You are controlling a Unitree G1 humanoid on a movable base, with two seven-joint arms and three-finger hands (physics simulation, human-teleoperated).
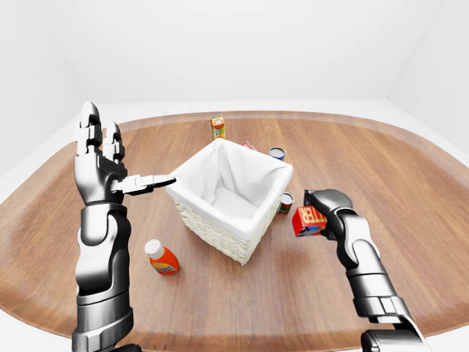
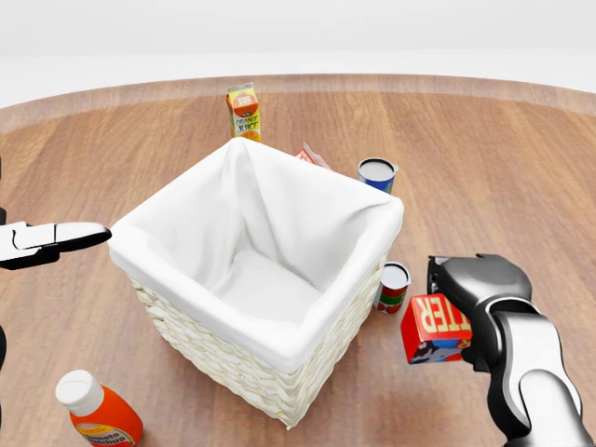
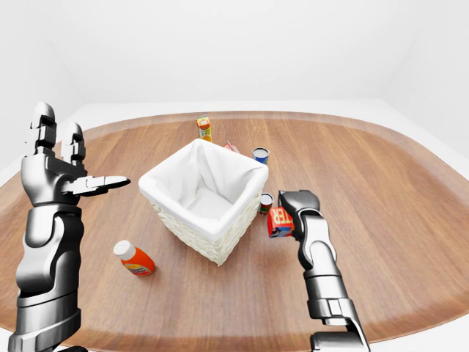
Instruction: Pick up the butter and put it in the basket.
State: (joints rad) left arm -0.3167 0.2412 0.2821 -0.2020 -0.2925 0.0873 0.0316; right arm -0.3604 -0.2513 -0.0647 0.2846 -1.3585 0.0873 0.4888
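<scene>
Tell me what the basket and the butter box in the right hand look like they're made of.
The basket looks like pale woven wicker, with ribbed weave rows on its walls, lined with matte white cloth that folds over the rim. The butter box, gripped by the right hand, looks like printed cardboard: flat red faces, sharp edges, yellow lettering. Being a render, both are guesses.
</scene>
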